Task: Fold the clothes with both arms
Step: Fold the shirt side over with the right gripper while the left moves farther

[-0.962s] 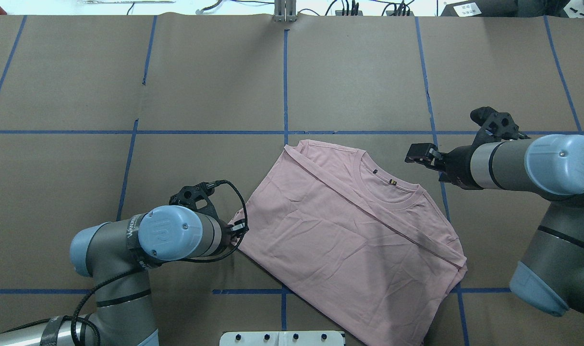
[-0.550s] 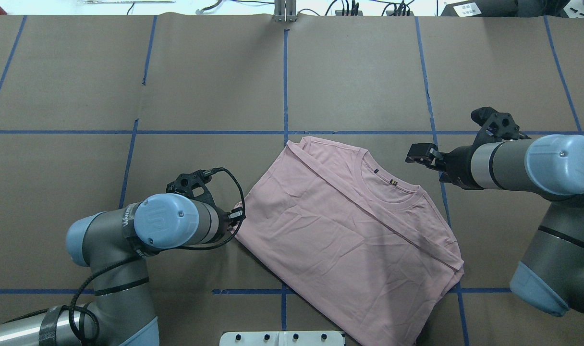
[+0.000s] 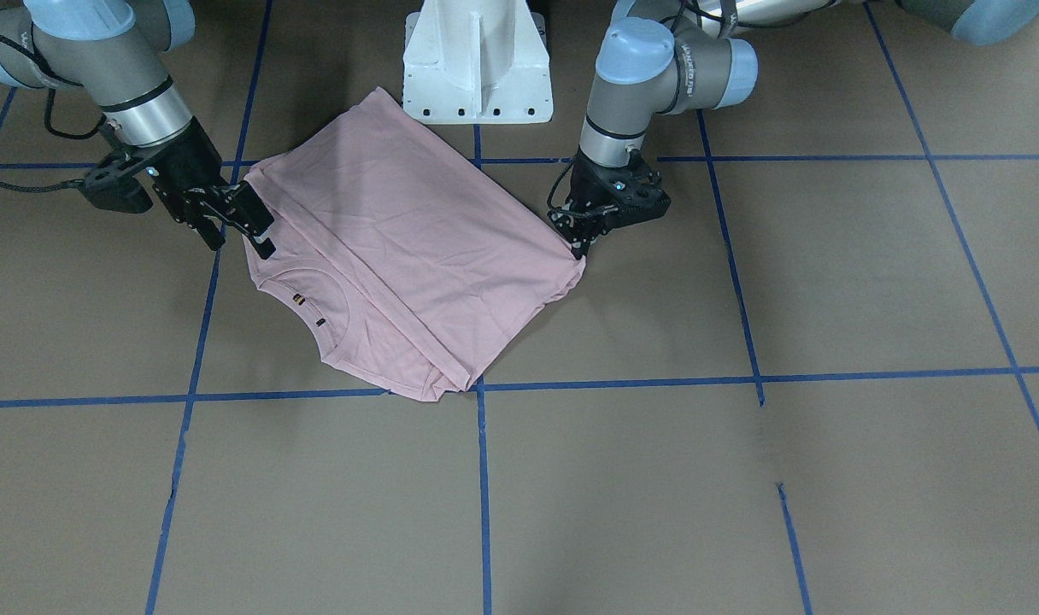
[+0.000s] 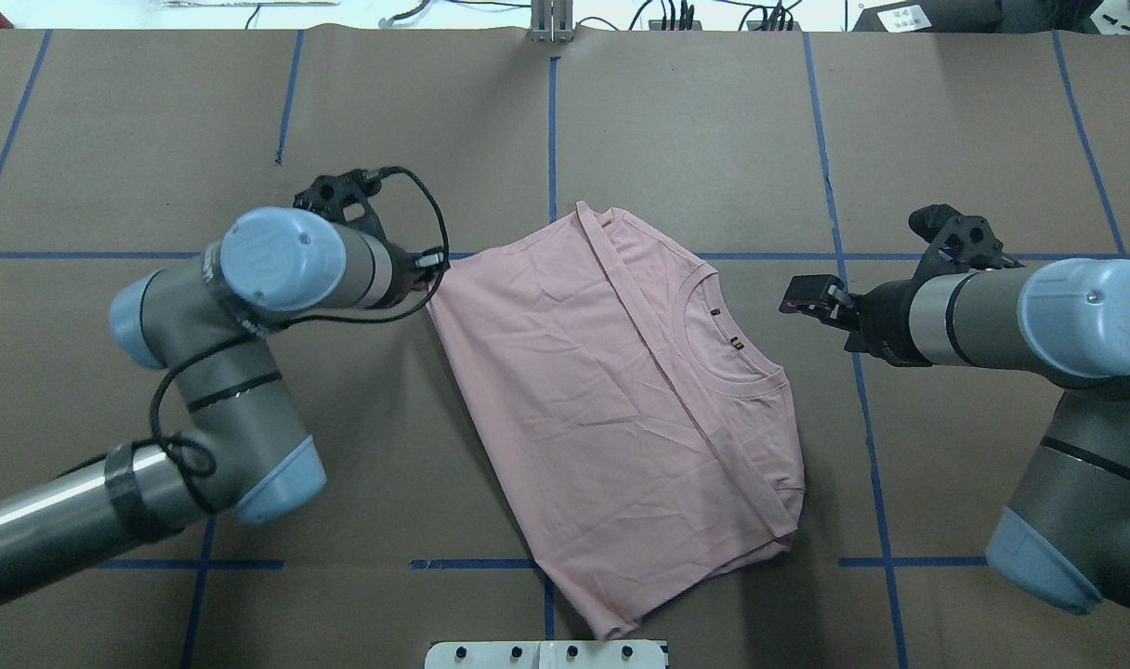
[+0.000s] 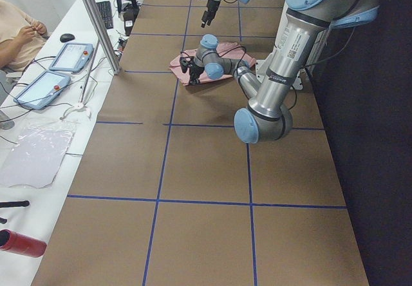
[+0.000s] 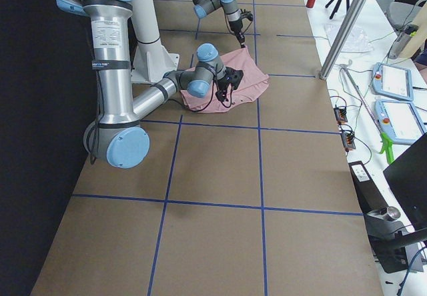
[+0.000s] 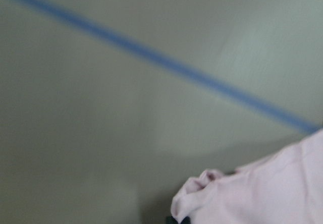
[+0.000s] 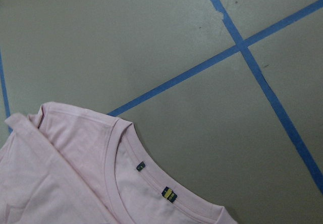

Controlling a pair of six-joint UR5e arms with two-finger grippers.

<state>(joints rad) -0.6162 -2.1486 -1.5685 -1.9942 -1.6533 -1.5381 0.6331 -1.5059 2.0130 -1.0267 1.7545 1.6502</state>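
Observation:
The pale pink T-shirt (image 4: 602, 400) lies plain side up on the brown table, its sides folded in and its round collar (image 4: 714, 334) towards my right arm. My left gripper (image 4: 432, 269) is shut on the shirt's far left corner. In the left wrist view that corner shows as bunched pink cloth (image 7: 212, 188). From the front, the same gripper (image 3: 581, 243) pinches the corner low over the table. My right gripper (image 4: 802, 295) hovers open beside the collar with nothing in it, also seen as right gripper (image 3: 233, 220). The right wrist view shows the collar (image 8: 126, 158) and bare table.
The white pedestal base (image 3: 477, 60) stands just behind the shirt. Blue tape lines (image 4: 552, 139) divide the brown table. A side bench (image 5: 38, 138) holds tablets (image 5: 77, 57) and cables, and a seated person (image 5: 19, 31) is beside it. An aluminium post (image 5: 96, 22) stands at that edge.
My left gripper has dragged the shirt's corner away from the base and to the left, swinging the whole shirt round. My right arm has barely moved.

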